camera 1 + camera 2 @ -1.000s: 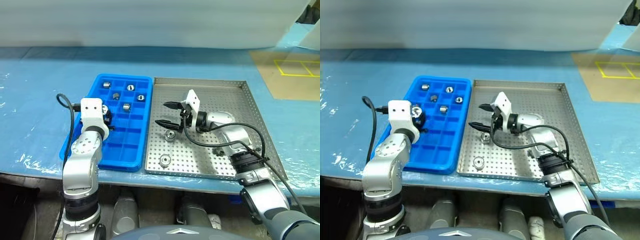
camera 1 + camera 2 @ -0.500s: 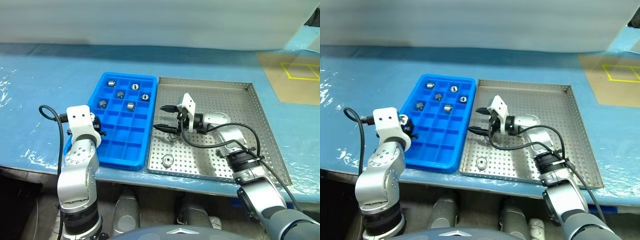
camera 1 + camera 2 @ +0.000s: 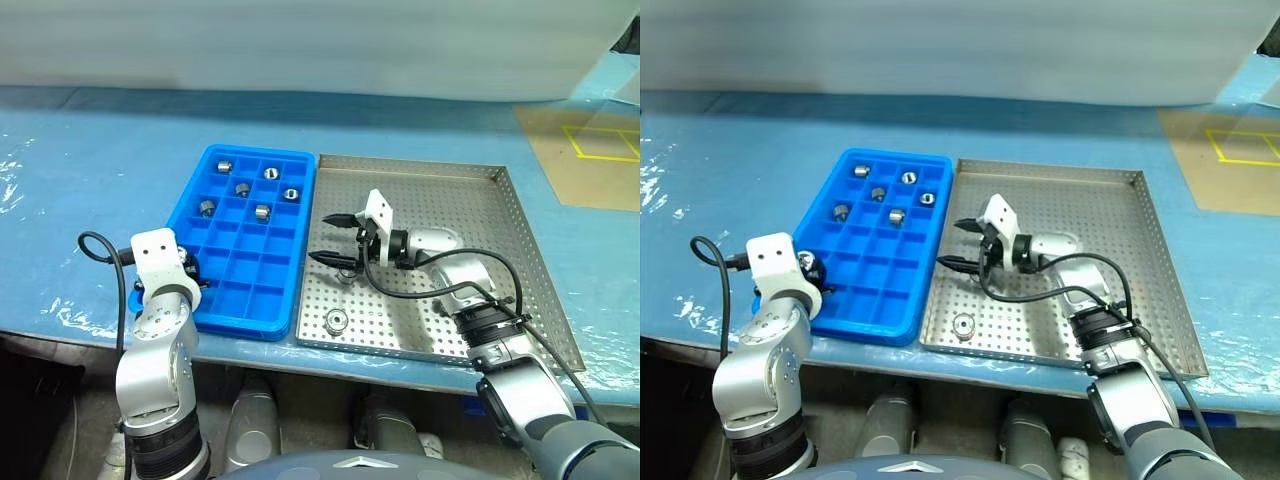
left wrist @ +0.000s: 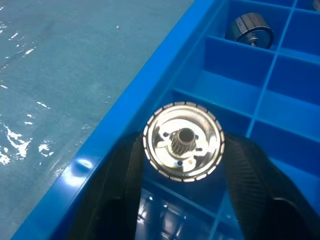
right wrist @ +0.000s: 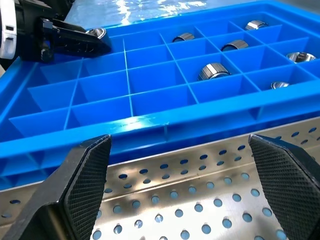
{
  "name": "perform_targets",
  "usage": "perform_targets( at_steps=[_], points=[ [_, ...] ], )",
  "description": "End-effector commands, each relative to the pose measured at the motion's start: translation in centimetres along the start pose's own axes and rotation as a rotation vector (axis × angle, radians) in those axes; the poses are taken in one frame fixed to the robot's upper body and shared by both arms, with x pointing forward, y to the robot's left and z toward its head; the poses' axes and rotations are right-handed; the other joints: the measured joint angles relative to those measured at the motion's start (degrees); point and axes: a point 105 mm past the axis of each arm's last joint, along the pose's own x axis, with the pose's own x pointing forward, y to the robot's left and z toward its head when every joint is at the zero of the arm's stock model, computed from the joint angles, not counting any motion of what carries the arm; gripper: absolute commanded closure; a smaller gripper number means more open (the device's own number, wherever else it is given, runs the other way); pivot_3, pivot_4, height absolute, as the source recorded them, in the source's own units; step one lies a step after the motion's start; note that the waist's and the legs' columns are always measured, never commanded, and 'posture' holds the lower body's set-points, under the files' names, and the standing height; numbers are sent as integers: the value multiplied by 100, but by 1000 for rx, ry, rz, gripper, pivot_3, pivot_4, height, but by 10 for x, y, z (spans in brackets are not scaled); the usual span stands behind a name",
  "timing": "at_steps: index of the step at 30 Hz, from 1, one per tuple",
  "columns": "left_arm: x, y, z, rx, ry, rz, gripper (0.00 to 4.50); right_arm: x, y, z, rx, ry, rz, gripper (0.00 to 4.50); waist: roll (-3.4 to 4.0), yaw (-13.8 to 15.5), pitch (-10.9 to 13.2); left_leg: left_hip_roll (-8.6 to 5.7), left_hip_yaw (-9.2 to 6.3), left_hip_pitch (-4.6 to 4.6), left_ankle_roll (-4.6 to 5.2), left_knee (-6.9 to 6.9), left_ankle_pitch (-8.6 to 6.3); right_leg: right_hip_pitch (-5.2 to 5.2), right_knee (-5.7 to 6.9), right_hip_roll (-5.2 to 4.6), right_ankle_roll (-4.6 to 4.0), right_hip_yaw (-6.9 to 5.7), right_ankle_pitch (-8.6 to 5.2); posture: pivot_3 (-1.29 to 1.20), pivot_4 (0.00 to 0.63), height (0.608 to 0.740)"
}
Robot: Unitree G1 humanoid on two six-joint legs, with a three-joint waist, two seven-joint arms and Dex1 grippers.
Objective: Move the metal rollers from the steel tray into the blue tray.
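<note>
Six metal rollers [image 3: 262, 211] lie in single cells of the blue tray [image 3: 246, 300], all in its far half. A seventh roller [image 4: 183, 141] sits between the two black fingers [image 4: 250, 175] of the left gripper [image 3: 187, 274], above the tray's left rim near its near corner; the fingers flank it closely, but whether they are clamped on it cannot be told. Two more rollers rest on the steel tray [image 3: 480, 205]: one [image 3: 336, 321] near its near-left corner, and one [image 3: 345, 273] just beside the lower fingertip of the right gripper [image 3: 331, 238]. That makes nine rollers, two trays and two grippers.

The right gripper's fingers [image 5: 85, 180] stand wide apart and hold nothing, hovering over the steel tray at its 9 o'clock edge and pointing toward the blue tray. The trays lie side by side, edges touching, on a tabletop [image 3: 90, 170] covered in blue film, with a brown patch bearing yellow lines [image 3: 590, 150] at 2 o'clock.

Against a second ago, the left gripper has drawn back from the middle cells to the tray's left edge. The right gripper has barely shifted.
</note>
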Motion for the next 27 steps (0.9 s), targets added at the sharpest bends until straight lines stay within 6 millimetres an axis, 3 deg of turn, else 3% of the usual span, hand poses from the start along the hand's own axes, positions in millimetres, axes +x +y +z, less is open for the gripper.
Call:
perform_targets(
  at_steps=[1, 2, 6, 9, 12, 17, 20, 27],
  points=[
    [0, -9, 28, 32, -133, -51, 815, -3, -1, 13, -49, -34, -13, 0, 0, -1, 0, 1, 0, 1, -2, 0, 1, 0, 2, 1, 0, 0, 0, 243, 150, 740],
    [2, -15, 35, 75, -163, -79, 498, -4, -2, 13, -50, -34, -22, 0, 0, -1, 0, 1, -1, 1, -4, 0, 2, -1, 4, 1, 0, -1, 0, 222, 150, 740],
    [1, -39, 59, 74, -273, -229, 498, -11, -5, 15, -43, -44, -61, 0, 0, -8, 0, -2, -1, 0, -6, 0, 3, -1, 6, -1, 1, 1, 1, 182, 150, 740],
    [-8, -71, 80, 53, -351, -452, 498, -20, -8, 13, -41, -39, -99, 0, 0, -12, 0, -2, 1, -1, -11, 2, 11, -1, 6, -1, 1, 2, 1, 145, 150, 740],
    [-15, -100, 88, 91, -381, -650, 498, -30, -9, 12, -31, -33, -132, 0, 0, -41, 0, -2, 2, -1, -13, 2, 16, -4, 11, 0, 0, 3, 1, 80, 150, 740],
    [-32, -142, 81, 215, -373, -1017, 498, -55, -1, 10, 14, -12, -169, 0, 0, -187, 0, -6, 7, 5, -16, 2, 18, -4, 15, 0, 2, 12, 1, -26, 150, 740],
    [-39, -155, 71, 289, -351, -1167, 498, -64, 7, 7, 37, 13, -171, 0, 0, -328, 0, -5, 8, 9, -20, 0, 21, -4, 17, 2, 2, 15, 2, -60, 150, 740],
    [-34, -172, 44, 418, -224, -1342, 498, -79, 20, 0, 61, 54, -223, 0, 4, -615, -2, -7, 15, 33, -42, -2, 15, 5, 25, 5, 2, 30, 3, -170, 150, 740]
  ],
)
